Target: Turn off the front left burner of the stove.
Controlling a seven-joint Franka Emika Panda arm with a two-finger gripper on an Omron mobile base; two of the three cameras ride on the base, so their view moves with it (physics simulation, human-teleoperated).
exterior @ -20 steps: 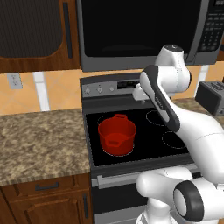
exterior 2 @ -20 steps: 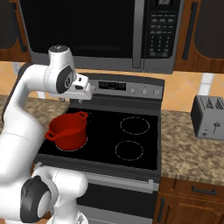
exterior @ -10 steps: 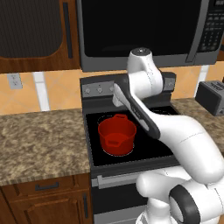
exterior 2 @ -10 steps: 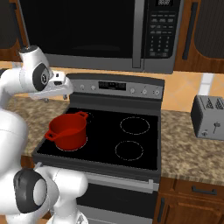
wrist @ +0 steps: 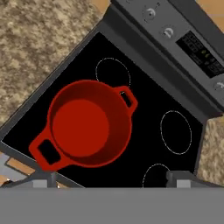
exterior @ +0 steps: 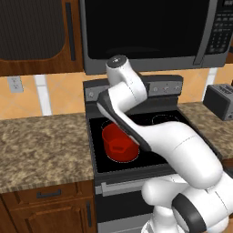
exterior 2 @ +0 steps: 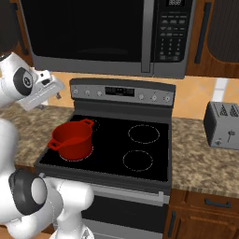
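The stove (exterior 2: 154, 120) is a black glass-top range with a grey control panel (exterior 2: 121, 92) and small round knobs (exterior 2: 87, 93). A red pot (exterior 2: 72, 139) stands on the front left burner and covers it; a sliver of its pale ring (exterior 2: 74, 160) shows at the pot's base. My gripper (exterior 2: 55, 89) hovers high over the stove's left edge, apart from the panel. In the hand view the gripper (wrist: 113, 178) is open and holds nothing. There it looks down on the pot (wrist: 85, 124), with the knobs (wrist: 150, 13) at the upper right.
A big black microwave (exterior 2: 98, 35) hangs right above the stove. A grey toaster (exterior 2: 223, 123) stands on the right granite counter (exterior 2: 200, 154). More granite counter (exterior: 41, 145) lies left of the stove, with wooden cabinets (exterior: 45, 205) below.
The arm has swung left, carrying the hand from in front of the control panel to above the stove's left edge. The jaws have spread wider. The pot has not moved.
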